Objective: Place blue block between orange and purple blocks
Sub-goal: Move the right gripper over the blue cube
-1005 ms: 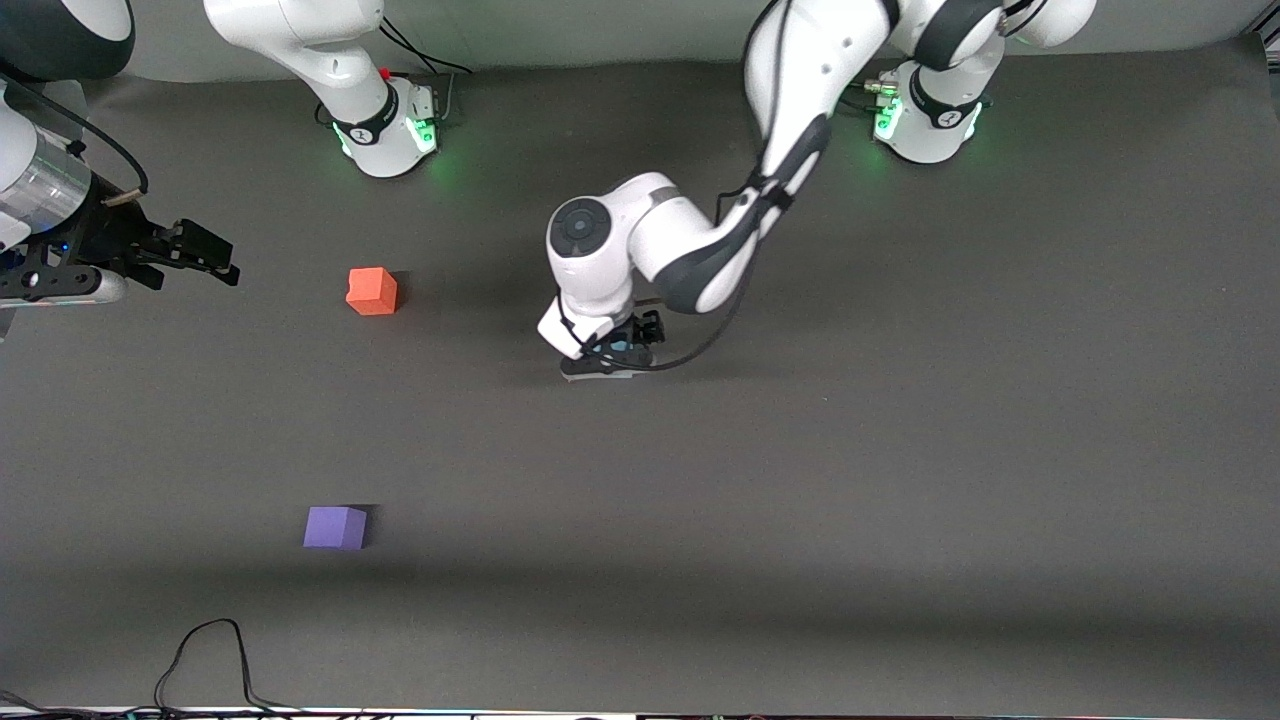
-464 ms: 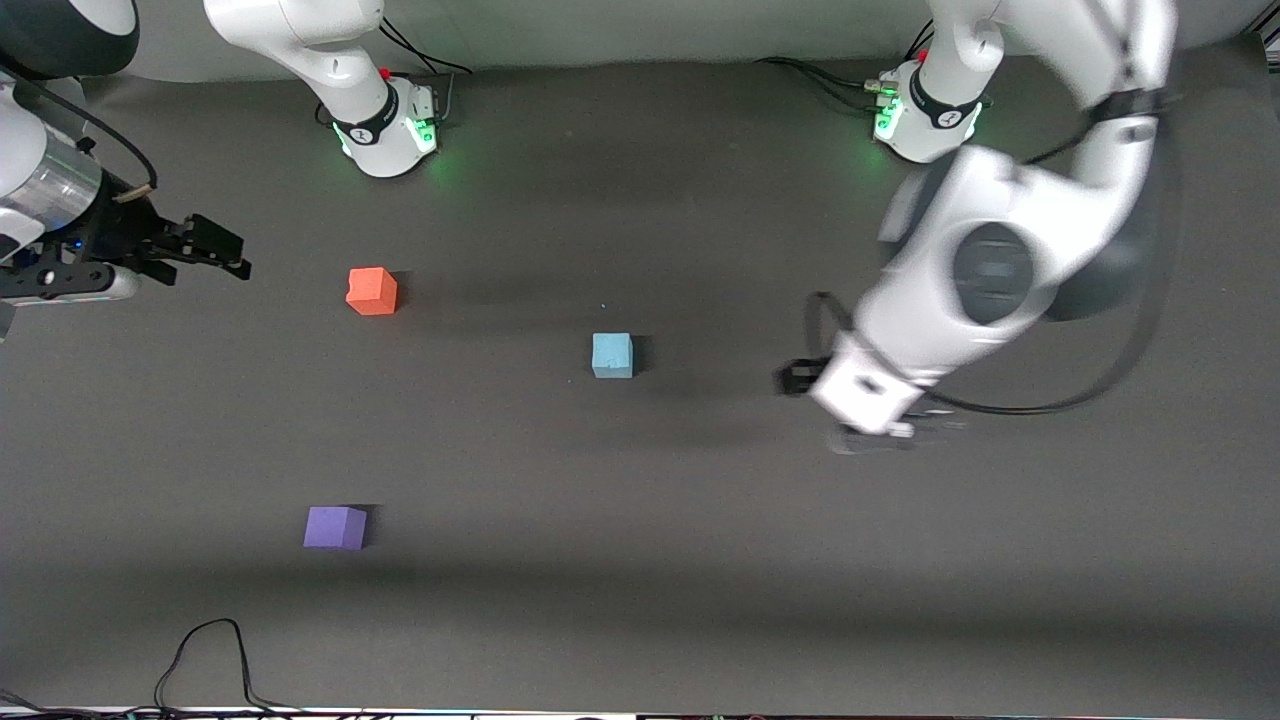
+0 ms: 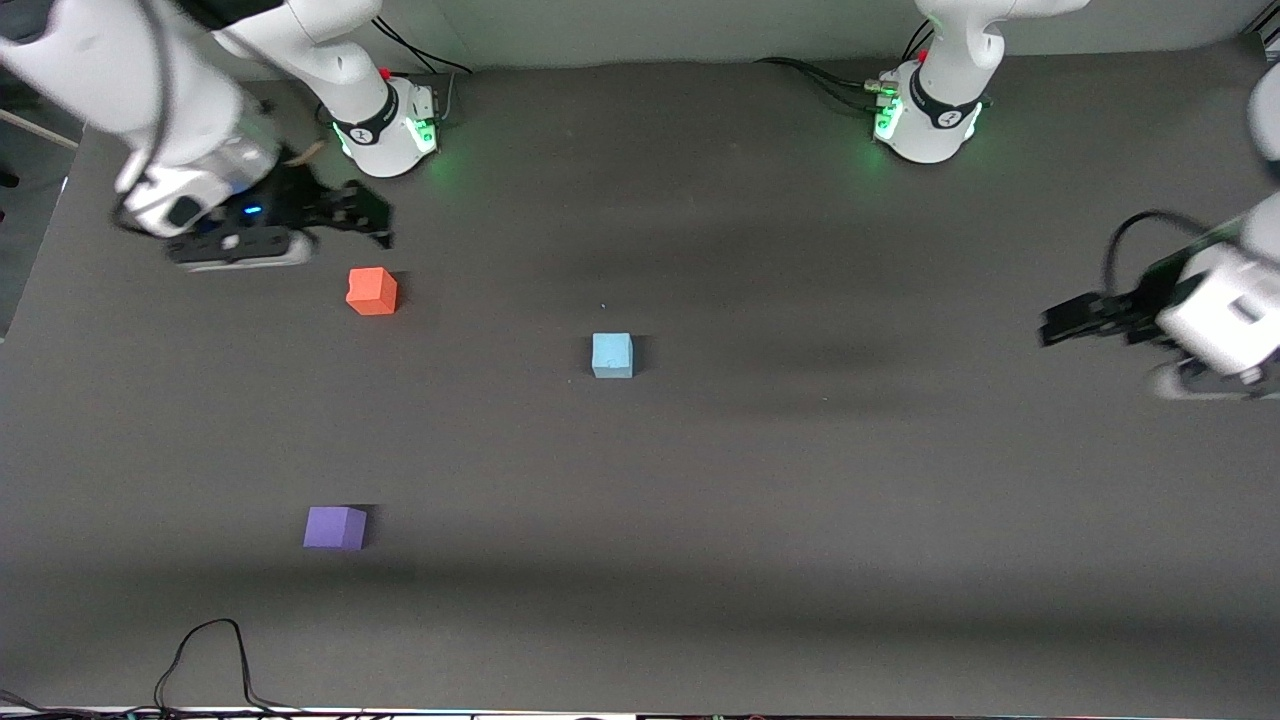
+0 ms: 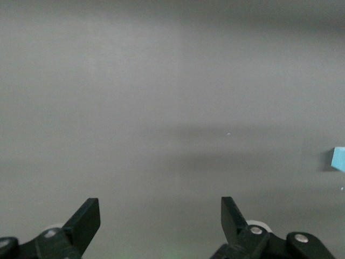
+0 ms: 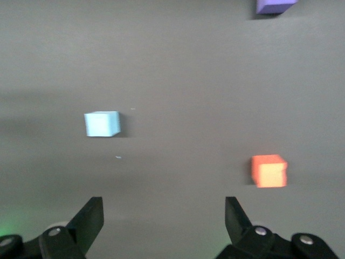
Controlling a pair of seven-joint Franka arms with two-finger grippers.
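The tabletop carries a dark grey covering, matt and cloth-like, with faint shading bands; the blue block, orange block and purple block look like matt foam, soft-edged and without gloss; arm shells are smooth glossy white plastic with dark grey joint sections; the left claw and right claw have matt black plastic fingers with small bright metal screws.

Sky-blue block, orange-red block, purple block; dk grey table.
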